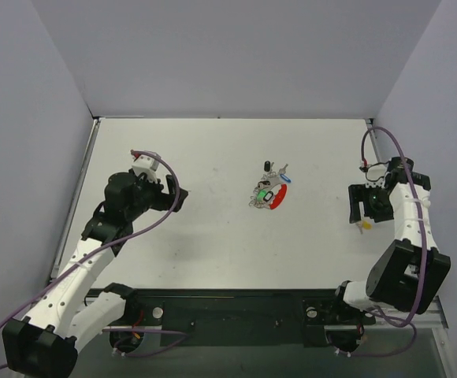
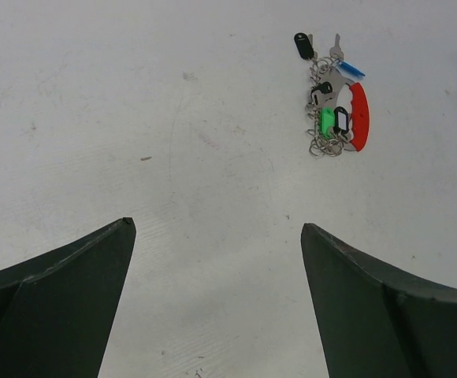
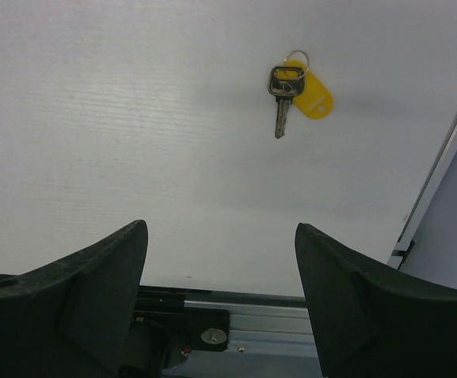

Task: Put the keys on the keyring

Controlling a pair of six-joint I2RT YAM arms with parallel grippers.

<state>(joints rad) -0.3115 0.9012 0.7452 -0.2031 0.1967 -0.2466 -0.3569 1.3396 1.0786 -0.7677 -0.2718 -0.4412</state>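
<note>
A cluster of keys (image 1: 266,189) lies on the white table, tangled with the keyring (image 1: 278,198), whose red arc shows on the right side. In the left wrist view the keyring (image 2: 358,118) curves beside keys with green (image 2: 326,120), black (image 2: 303,45) and blue (image 2: 348,69) caps. One key with a yellow tag (image 3: 295,90) lies alone at the right, seen just under my right gripper (image 1: 361,214) in the top view. My right gripper (image 3: 221,225) is open and empty. My left gripper (image 2: 217,224) is open and empty, well left of the cluster (image 1: 180,197).
The table's near edge with its metal rail (image 3: 236,315) runs close under the right gripper. The right wall and table border (image 3: 441,165) stand just beyond the yellow key. Purple cables (image 1: 398,150) loop over both arms.
</note>
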